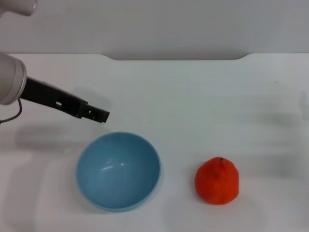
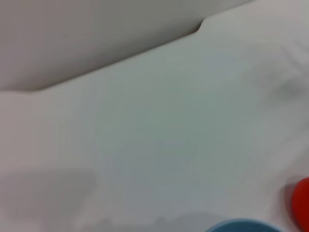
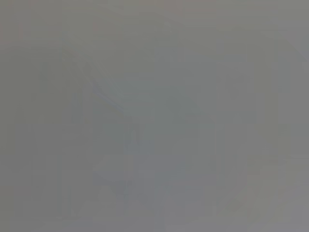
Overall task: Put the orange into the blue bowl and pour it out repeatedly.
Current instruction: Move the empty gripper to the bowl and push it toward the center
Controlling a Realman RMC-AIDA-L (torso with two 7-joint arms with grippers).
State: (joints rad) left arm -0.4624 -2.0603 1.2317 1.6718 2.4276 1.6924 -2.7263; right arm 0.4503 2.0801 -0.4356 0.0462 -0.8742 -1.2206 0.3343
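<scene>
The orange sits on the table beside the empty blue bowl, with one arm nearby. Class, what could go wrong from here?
1. The orange is roundish and lies free on the white table, so a nudge during pickup might roll it away.
2. The left end effector hangs close behind the blue bowl; reaching across to the orange, it could knock the rim and shift or tip the bowl.
3. The right wrist view shows nothing usable, so the right arm may give little visual help.

- No text, label, brand, number or sign can be read in any view.
- The blue bowl has a plain surface with no marking.
- The orange carries no sticker.
- The white table bears no print.
</scene>
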